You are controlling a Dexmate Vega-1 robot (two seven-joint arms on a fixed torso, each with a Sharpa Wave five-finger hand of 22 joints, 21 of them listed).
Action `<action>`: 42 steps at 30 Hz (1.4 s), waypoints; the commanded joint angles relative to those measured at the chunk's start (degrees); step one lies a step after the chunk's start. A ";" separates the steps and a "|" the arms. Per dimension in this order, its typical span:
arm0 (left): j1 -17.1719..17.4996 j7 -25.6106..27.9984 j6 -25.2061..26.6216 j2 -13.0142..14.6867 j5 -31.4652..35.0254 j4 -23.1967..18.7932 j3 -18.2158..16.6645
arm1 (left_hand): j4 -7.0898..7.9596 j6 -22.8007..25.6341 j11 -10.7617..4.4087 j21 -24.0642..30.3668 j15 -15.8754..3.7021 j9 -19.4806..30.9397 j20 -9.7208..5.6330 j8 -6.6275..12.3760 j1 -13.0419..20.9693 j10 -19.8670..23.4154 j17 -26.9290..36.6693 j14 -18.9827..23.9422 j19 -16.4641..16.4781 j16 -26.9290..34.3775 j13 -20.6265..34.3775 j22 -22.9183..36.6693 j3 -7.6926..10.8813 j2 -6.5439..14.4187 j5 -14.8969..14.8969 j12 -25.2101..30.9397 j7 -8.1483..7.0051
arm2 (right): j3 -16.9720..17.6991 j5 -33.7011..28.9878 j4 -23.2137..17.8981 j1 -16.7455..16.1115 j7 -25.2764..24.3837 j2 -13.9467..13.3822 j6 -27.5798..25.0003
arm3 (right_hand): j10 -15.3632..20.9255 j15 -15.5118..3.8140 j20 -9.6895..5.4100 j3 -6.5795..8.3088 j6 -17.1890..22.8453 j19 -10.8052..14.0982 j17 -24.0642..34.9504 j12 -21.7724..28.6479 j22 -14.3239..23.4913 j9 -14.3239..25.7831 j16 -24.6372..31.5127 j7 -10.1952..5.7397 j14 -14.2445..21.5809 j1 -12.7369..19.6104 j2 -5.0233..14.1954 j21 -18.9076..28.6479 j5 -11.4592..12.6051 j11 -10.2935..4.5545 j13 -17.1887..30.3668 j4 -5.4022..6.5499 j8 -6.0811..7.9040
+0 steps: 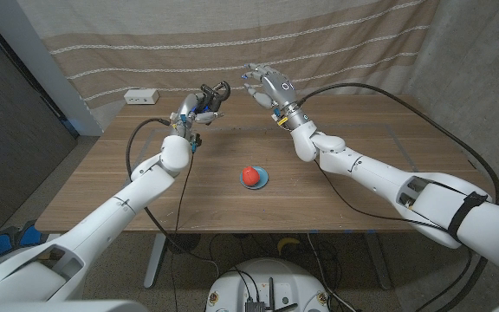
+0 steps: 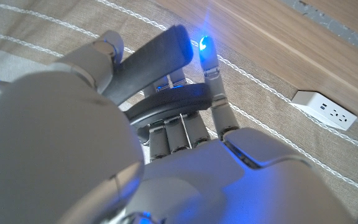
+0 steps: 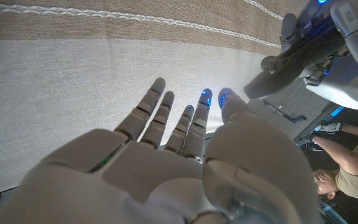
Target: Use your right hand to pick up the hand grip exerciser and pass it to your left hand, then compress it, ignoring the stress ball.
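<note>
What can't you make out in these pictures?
- Hand grip exerciser: small in the head view; the left hand covers most of it in the left wrist view.
- Blue thing under the stress ball: too small to name.
- Person: cut off by the right wrist view's edge.

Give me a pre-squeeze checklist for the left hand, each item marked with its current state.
1. Hand grip exerciser held in left hand: ok.
2. Right hand released, fingers spread, apart from the exerciser: ok.
3. Both handles seated inside the left hand's fingers: cannot tell, the hand's back hides them.
4. Stress ball untouched on its blue dish: ok.
5. Exerciser already compressed: cannot tell.
</note>
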 commanded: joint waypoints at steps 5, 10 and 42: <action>0.57 -5.24 -7.09 -0.21 -6.43 2.30 -1.96 | 0.04 -2.51 -0.20 4.30 -5.38 9.70 -5.59 5.37 28.94 1.93 11.58 2.30 -0.04 7.19 4.06 2.60 -1.34 27.40 1.55 3.00 -1.01 | -0.18 0.83 1.22 0.28 -2.89 0.04 1.26 | 0.97 -9.49 -0.19 0.74 1.33 0.38 0.45 0.52 0.00 0.16 0.55 0.02 0.69 -0.75 0.09 0.36 0.50 0.10 0.18 -0.37 0.68; 0.46 -7.40 -9.55 -0.52 -8.77 3.50 -2.38 | -0.36 -0.86 -1.56 4.52 -4.92 10.25 -5.43 6.37 27.92 4.74 15.48 2.29 2.08 11.97 3.89 2.83 0.01 25.86 2.50 3.93 -2.43 | -0.19 0.80 1.33 0.35 -3.41 0.04 1.31 | 1.26 -9.48 -0.21 0.83 1.69 0.38 0.62 0.60 0.00 0.16 0.69 -0.01 0.83 -0.91 0.09 0.37 0.63 0.13 0.22 -0.48 0.83; -1.05 -25.29 -21.31 -3.33 -27.47 13.15 -5.15 | -2.28 10.99 -3.71 16.25 -4.74 0.73 -6.72 12.54 -2.30 26.98 15.61 15.71 19.88 46.74 16.24 39.16 32.47 20.48 60.70 34.63 -1.88 | 1.25 3.99 1.51 -0.06 -2.70 0.24 2.10 | 1.76 -9.35 -0.51 1.81 3.60 0.44 1.38 0.58 0.04 0.45 0.92 0.17 0.89 -1.47 0.39 0.53 1.47 -0.05 0.48 -1.05 1.82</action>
